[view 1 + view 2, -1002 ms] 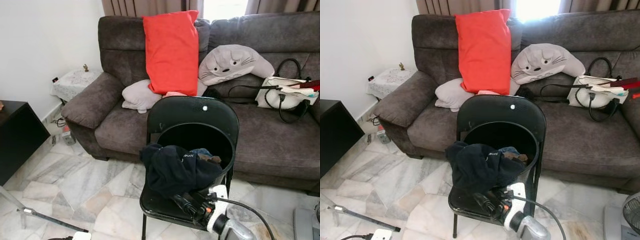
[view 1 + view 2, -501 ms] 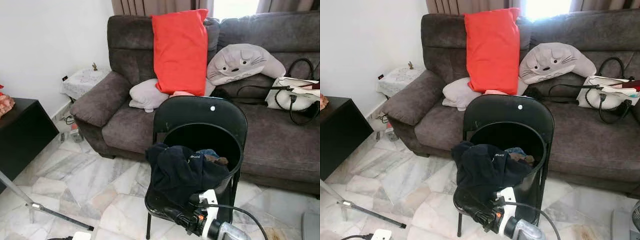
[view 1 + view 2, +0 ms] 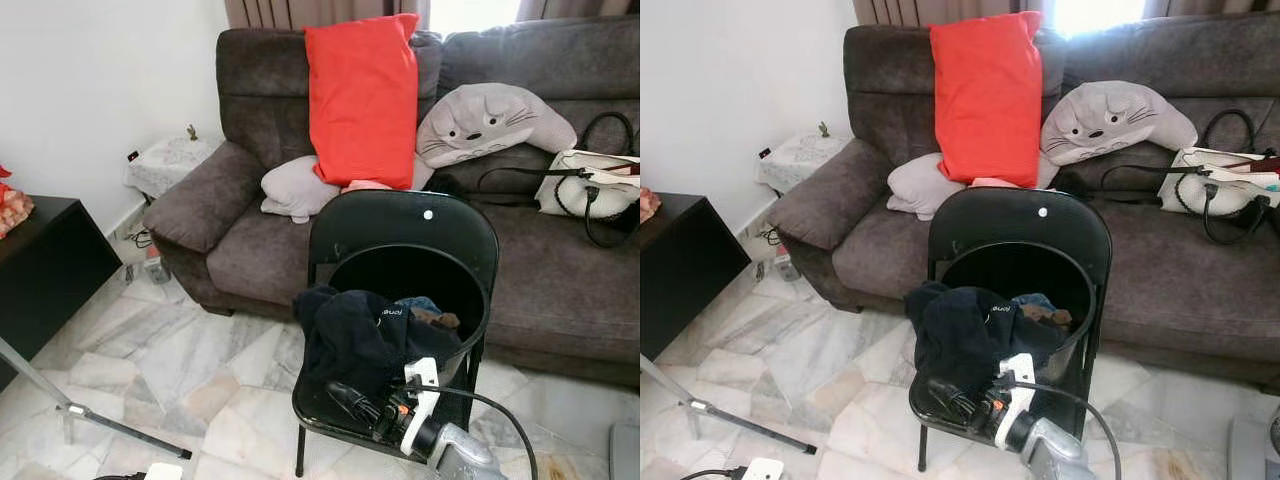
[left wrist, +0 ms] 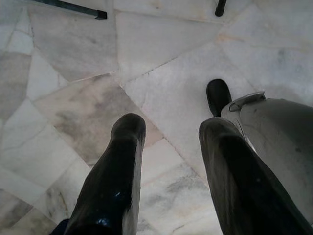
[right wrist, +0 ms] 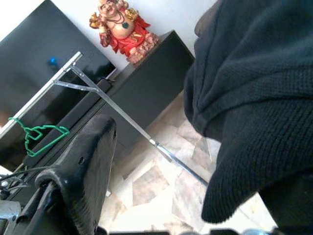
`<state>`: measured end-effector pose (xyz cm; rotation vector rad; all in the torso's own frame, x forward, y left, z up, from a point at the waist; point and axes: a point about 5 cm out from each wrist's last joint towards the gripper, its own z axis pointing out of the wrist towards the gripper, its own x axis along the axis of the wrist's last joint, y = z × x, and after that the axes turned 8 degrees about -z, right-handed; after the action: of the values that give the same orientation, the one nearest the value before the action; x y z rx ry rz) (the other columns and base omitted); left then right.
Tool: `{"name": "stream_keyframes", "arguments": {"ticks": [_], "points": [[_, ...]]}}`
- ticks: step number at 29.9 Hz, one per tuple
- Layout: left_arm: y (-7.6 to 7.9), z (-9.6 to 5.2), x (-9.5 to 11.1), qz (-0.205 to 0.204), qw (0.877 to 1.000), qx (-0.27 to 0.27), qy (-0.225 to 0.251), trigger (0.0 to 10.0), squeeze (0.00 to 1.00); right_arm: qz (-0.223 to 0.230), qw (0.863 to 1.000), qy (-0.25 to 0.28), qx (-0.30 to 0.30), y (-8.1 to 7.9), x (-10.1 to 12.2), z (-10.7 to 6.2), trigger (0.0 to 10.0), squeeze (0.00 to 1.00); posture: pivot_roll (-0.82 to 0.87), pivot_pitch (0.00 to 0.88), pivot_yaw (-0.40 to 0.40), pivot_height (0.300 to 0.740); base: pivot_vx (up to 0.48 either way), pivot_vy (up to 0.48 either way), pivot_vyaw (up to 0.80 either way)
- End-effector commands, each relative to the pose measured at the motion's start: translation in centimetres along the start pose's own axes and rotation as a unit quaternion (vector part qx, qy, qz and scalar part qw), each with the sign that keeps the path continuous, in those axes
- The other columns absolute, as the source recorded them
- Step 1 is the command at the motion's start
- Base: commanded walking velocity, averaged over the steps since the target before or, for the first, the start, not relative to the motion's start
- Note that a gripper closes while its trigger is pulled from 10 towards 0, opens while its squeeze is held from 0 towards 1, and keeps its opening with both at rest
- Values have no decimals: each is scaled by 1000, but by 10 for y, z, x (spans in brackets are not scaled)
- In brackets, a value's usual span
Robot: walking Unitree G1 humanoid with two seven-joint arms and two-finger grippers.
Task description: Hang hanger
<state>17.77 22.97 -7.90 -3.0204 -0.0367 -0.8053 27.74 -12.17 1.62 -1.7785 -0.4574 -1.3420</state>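
Left eye view: right pincer (image 3: 345,398) reaching low over chair seat (image 3: 330,415), fingers apart beside dark garment (image 3: 365,335).

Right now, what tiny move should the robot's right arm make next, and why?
Probably ease the right end effector forward to grip the dark garment. It sits low by the chair seat, against that garment draped over the bin rim, with nothing clearly gripped. The green hanger hangs on the rack.
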Motion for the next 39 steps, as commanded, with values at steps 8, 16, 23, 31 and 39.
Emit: {"name": "stream_keyframes", "arguments": {"ticks": [8,16,23,31,39], "points": [[-8,-1,2,14,1000,8,-2,10000,0,-67,994,72,-37,-2,23,-14,10000,0,-75,0,158,740,0,0,0],[-5,-1,4,16,1000,4,1,10000,0,-143,980,131,-52,-29,67,-25,10000,0,-98,0,151,740,0,0,0],[-4,-1,4,15,1000,0,0,10000,0,-189,971,143,-42,-50,99,-21,10000,0,-104,0,147,740,0,0,0],[-4,-1,4,13,1000,-1,1,10000,0,-243,950,167,-98,-57,131,-27,10000,0,-112,0,141,740,0,0,0],[-3,0,4,13,1000,-2,0,10000,0,-230,940,31,-252,-39,83,-60,10000,0,-124,0,134,740,0,0,0]]}}
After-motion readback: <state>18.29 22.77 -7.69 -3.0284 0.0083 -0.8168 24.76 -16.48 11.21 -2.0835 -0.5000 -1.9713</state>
